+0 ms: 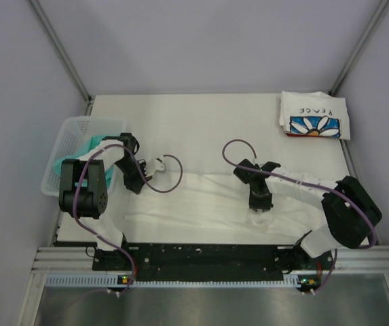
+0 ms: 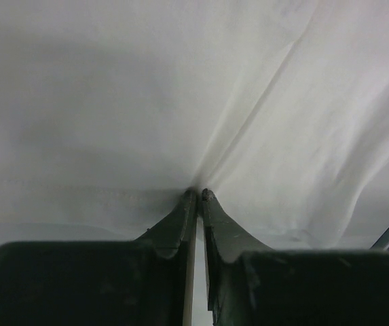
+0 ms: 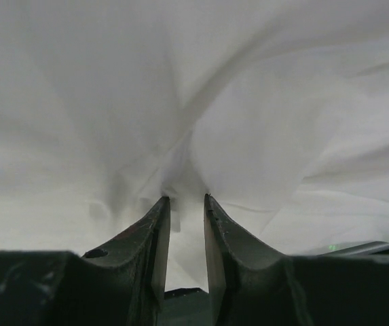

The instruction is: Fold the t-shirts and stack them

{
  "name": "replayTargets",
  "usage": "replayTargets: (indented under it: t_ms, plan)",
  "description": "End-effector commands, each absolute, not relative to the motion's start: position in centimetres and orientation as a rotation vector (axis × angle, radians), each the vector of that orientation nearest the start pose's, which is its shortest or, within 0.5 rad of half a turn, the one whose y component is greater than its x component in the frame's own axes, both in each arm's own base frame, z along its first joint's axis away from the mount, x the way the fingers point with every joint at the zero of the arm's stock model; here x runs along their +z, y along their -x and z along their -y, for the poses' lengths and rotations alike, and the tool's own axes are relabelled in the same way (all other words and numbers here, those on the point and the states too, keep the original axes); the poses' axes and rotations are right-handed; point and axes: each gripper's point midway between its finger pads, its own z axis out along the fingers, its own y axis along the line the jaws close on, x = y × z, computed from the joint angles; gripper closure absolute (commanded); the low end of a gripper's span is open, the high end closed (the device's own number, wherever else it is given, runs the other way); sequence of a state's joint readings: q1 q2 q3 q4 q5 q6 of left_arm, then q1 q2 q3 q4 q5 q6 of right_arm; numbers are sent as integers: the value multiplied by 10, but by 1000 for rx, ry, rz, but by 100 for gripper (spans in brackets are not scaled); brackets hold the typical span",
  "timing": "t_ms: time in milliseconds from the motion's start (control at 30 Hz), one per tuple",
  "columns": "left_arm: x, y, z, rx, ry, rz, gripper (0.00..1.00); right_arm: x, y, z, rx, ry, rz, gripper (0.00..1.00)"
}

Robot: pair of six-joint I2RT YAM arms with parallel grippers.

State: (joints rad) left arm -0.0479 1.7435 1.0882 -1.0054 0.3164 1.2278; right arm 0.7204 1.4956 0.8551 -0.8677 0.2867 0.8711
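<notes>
Spread white t-shirt point(image 1: 201, 197) lies across the near middle of the table point(image 1: 201, 115). Left gripper point(image 2: 197, 194), fingertips pressed together, pinches its hemmed left edge. Right gripper point(image 3: 184, 200) is closing on a bunched fold at its right. Folded daisy "PEACE" t-shirt point(image 1: 314, 115) rests in the far right corner. Teal t-shirt point(image 1: 92, 144) sits in the mesh basket point(image 1: 65, 127), far left.

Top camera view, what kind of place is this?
Probably a robot test booth, not a home: plain grey walls, two robot arms bolted to a white table, a folded PEACE t-shirt.
</notes>
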Motion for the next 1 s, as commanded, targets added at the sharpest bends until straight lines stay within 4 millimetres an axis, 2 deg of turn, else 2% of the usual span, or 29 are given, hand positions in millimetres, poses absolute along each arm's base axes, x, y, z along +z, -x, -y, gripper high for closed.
replayTargets:
  t_ms: [0,33,67,100,233,367,533,600,700,800,900,967]
  plan:
    - [24,-259,27,-474,-1771,-2439,88,32,-174,-122,-246,-265,-2869,76]
    - [24,-259,27,-471,-1772,-2435,88,31,-173,-122,-247,-267,-2875,82]
    - [24,-259,27,-471,-1773,-2437,88,30,-173,-122,-247,-273,-2879,93]
    - [25,-260,27,-468,-1773,-2437,88,29,-173,-121,-247,-288,-2880,97]
    - [26,-259,27,-468,-1775,-2430,92,29,-174,-120,-184,-341,-2871,98]
    - [27,-259,27,-467,-1775,-2425,92,38,-179,-130,-47,-376,-2841,89]
    - [27,-260,27,-467,-1774,-2429,92,70,-196,-154,174,-331,-2751,78]
    - [27,-260,27,-467,-1774,-2432,92,76,-201,-160,190,-311,-2727,72]
    - [27,-260,28,-472,-1772,-2430,92,67,-199,-167,146,-261,-2765,64]
    - [28,-259,28,-473,-1774,-2429,92,53,-196,-174,67,-209,-2829,63]
    - [27,-258,27,-474,-1779,-2435,92,48,-199,-178,28,-191,-2837,63]
    - [27,-258,26,-468,-1781,-2437,93,46,-202,-173,-15,-207,-2830,64]
